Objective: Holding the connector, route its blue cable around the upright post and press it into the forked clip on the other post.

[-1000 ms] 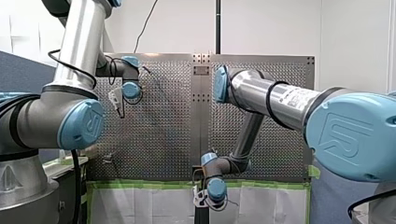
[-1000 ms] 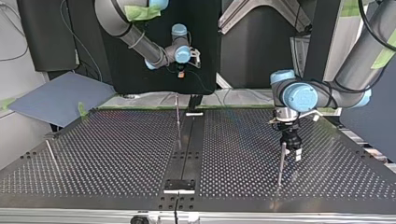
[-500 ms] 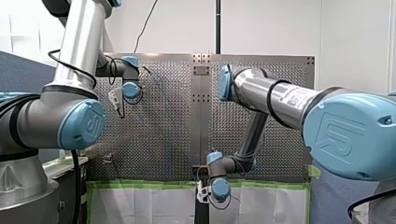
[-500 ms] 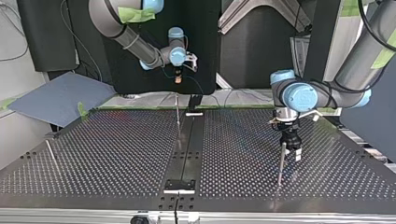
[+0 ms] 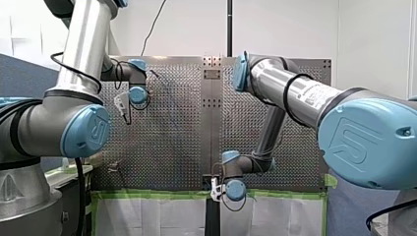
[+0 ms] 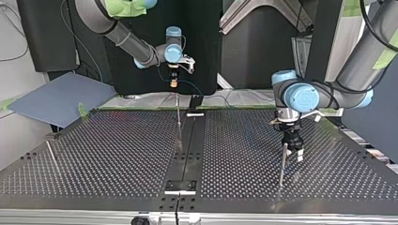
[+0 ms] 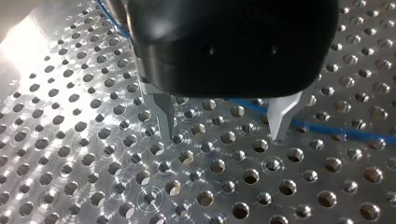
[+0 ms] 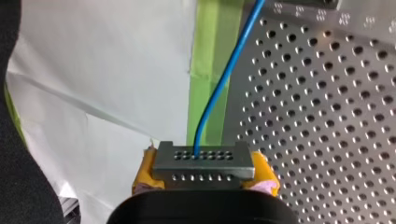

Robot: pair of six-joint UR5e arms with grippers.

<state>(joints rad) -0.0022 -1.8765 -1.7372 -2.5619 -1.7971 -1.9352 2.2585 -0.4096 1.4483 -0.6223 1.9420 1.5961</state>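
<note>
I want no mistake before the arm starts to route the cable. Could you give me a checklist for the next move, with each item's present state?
1. Connector clamped between the right gripper's yellow pads: ok.
2. Blue cable leaves the connector without a kink: ok.
3. Upright post nearest the right gripper stands with nothing against it: ok.
4. Left gripper open and holding nothing: ok.
5. Cable clear of the left gripper: cannot tell; it passes close behind one finger.
6. Forked clip found: cannot tell; the post tips are too small in the top view.
</note>
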